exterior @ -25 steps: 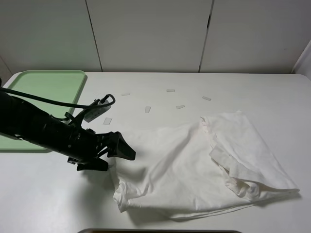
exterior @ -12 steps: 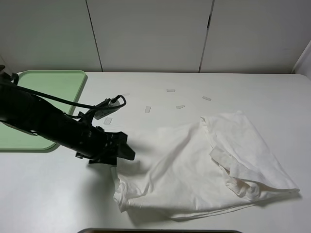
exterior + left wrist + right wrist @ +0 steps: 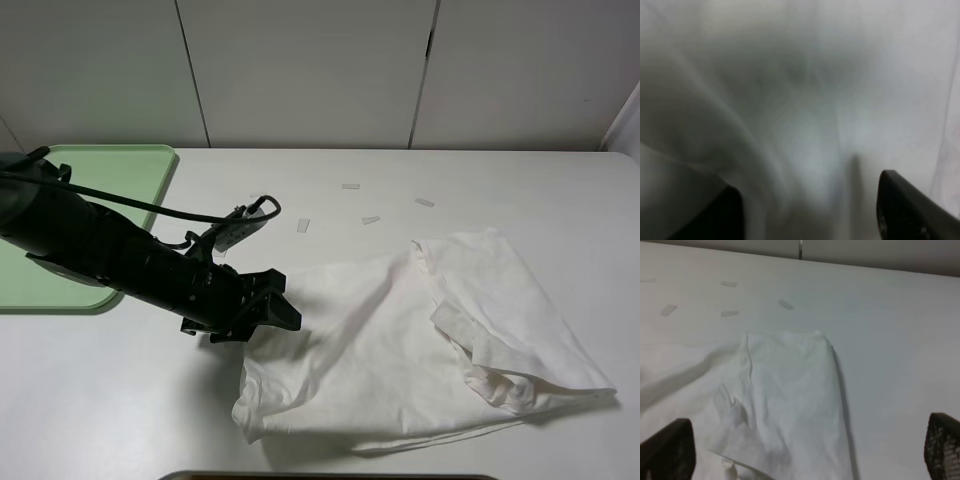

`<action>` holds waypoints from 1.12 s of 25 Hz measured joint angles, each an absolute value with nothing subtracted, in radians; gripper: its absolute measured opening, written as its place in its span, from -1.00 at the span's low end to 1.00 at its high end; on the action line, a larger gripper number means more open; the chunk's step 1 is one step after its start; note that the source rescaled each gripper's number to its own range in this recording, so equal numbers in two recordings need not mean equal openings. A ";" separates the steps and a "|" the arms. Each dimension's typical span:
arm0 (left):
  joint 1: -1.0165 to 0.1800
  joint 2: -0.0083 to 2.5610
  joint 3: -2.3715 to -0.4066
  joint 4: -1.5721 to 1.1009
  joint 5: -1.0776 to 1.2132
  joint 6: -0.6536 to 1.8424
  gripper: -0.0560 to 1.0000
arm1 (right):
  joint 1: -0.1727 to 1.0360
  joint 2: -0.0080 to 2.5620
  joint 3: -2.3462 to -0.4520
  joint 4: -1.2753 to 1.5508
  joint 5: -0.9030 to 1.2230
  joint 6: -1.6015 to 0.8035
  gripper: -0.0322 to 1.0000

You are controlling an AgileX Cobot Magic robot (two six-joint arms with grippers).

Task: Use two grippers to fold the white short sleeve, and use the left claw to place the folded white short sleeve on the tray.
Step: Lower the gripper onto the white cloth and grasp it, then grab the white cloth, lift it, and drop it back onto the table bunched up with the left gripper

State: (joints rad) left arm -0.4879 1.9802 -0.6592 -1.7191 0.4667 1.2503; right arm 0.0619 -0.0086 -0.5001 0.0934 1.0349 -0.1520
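Observation:
The white short sleeve (image 3: pixel 400 340) lies crumpled on the white table, right of centre. My left gripper (image 3: pixel 285 315) is at the shirt's left edge, jaws half open at the cloth there. In the left wrist view, blurred white cloth (image 3: pixel 800 100) fills the space between the two dark fingertips (image 3: pixel 905 210). The pale green tray (image 3: pixel 110 170) sits at the far left, partly behind the left arm. My right gripper (image 3: pixel 807 455) hangs open above the shirt (image 3: pixel 785 390), holding nothing; the exterior high view does not show it.
Several small pale tape strips (image 3: pixel 351 186) lie on the table behind the shirt. White cabinet doors stand along the back edge. A dark object (image 3: pixel 330 476) shows at the bottom edge of the exterior high view.
The left gripper moved right to the shirt's left edge and partly closed there. The right gripper stayed open.

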 joint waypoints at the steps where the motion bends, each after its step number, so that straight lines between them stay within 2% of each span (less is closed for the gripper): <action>1: -0.488 1.980 -0.659 -1.719 0.465 1.250 0.09 | 0.062 -0.009 -0.500 0.093 1.035 -0.152 1.00; 4: -0.488 1.982 -0.659 -1.717 0.451 1.250 -0.18 | 0.062 -0.009 -0.500 0.094 1.035 -0.152 1.00; 7: -0.488 1.982 -0.659 -1.701 0.448 1.253 -0.67 | 0.062 -0.009 -0.500 0.094 1.035 -0.152 1.00; 10: -0.488 1.982 -0.659 -1.672 0.429 1.256 -0.87 | 0.062 -0.009 -0.500 0.094 1.035 -0.152 1.00; 15: -0.480 1.968 -0.660 -1.562 0.357 1.222 -0.89 | 0.062 -0.009 -0.500 0.094 1.035 -0.152 1.00; 23: -0.341 1.902 -0.757 -0.990 0.320 0.837 -0.89 | 0.062 -0.009 -0.500 0.094 1.034 -0.152 1.00; 24: -0.295 1.881 -0.822 -0.774 0.343 0.660 -0.89 | 0.062 -0.009 -0.500 0.094 1.034 -0.152 1.00; 26: -0.280 1.876 -0.861 -0.671 0.368 0.586 -0.89 | 0.062 -0.009 -0.500 0.094 1.034 -0.152 1.00; 28: -0.247 1.873 -0.958 -0.454 0.453 0.445 -0.89 | 0.062 -0.009 -0.500 0.094 1.034 -0.152 1.00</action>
